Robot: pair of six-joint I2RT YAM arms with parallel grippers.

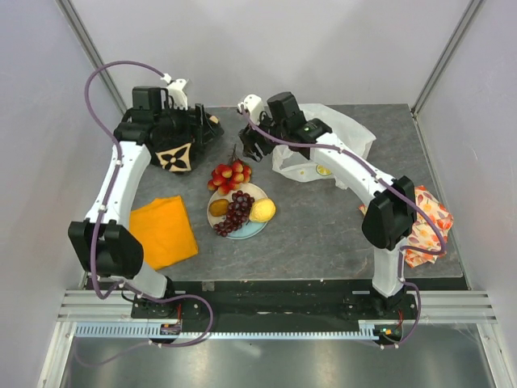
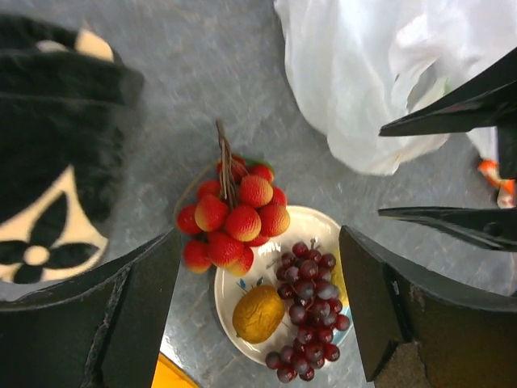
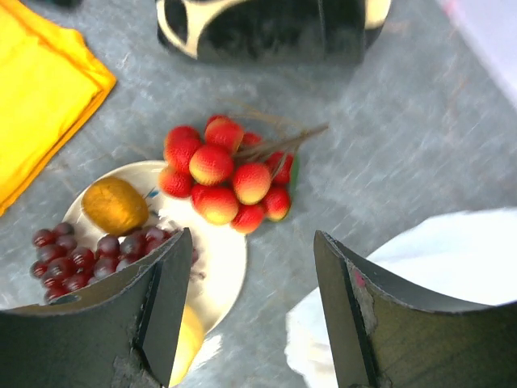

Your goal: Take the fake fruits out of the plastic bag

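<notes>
plate (image 1: pixel 252 231): grape bunch (image 1: pixel 236 212), lemon (image 1: pixel 262 211) and brown oval piece (image 1: pixel 219 208) on it
red berry cluster (image 1: pixel 229 176): against the plate's far rim
right end effector (image 3: pixel 252 236): fingers apart, empty, near the cluster
left end effector (image 2: pixel 260 234): wide apart too, empty
plastic bag (image 1: pixel 355 137): crumpled on the tabletop (image 1: pixel 323 234), far right

The left arm (image 1: pixel 121 174) and the right arm (image 1: pixel 351 162) are built alike: smooth white tubular links between bulky matte black joint housings. A thin purple cable (image 1: pixel 90 97) runs along each arm (small white clips pin it at intervals) up to a small white camera mount (image 1: pixel 176 87) at the wrist. A tiny green light (image 1: pixel 309 128) shows on the right arm's black forearm block. The left gripper (image 2: pixel 260 236) has broad, matte black wedge-shaped fingers. The right gripper (image 3: pixel 252 238) matches, one finger (image 3: pixel 380 323) bearing a small red fleck and scuffed pale edges. Both bases are fixed to a flat black mounting plate (image 1: pixel 266 297).
</notes>
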